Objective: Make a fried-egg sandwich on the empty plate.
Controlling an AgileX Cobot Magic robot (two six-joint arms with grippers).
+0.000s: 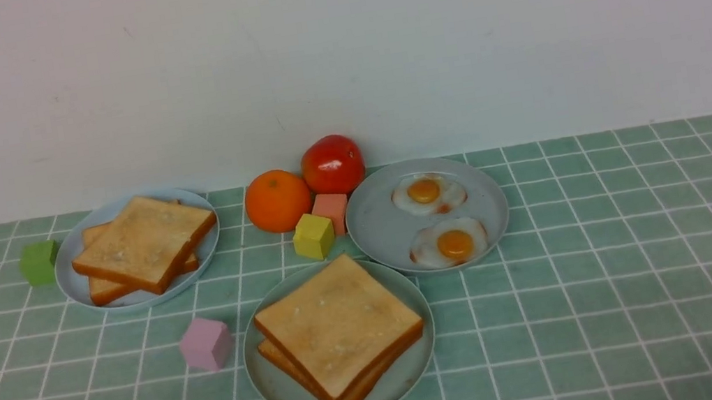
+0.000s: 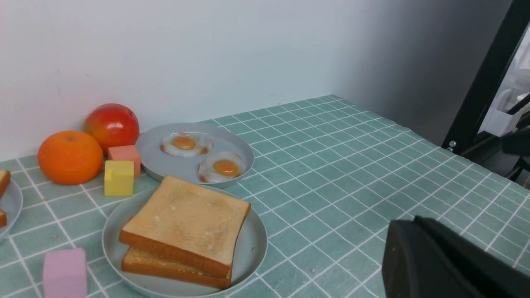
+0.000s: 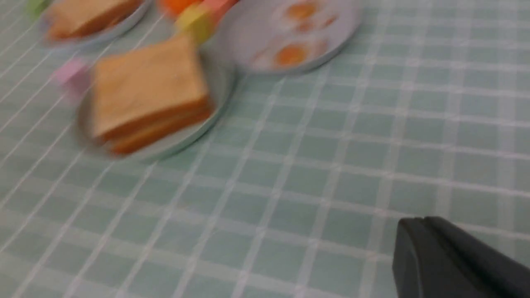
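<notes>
Two golden-brown toast slices lie stacked, top slice (image 1: 338,323) on lower slice (image 1: 279,357), on the pale mint-green plate (image 1: 271,385) at the front centre. No egg shows between them. The stack also shows in the left wrist view (image 2: 186,217) and, blurred, in the right wrist view (image 3: 149,82). Neither gripper shows in the front view. My left gripper (image 2: 408,225) is shut and empty, in front of the plate and to its left. My right gripper (image 3: 414,223) is shut and empty, over bare cloth.
A grey-blue plate (image 1: 375,232) behind holds two fried eggs (image 1: 427,193) (image 1: 450,242). Another plate (image 1: 67,271) at the left holds toast (image 1: 143,242). An orange (image 1: 277,200), tomato (image 1: 332,164), and yellow (image 1: 313,236), salmon (image 1: 331,211), pink (image 1: 206,343) and green (image 1: 39,262) cubes stand around.
</notes>
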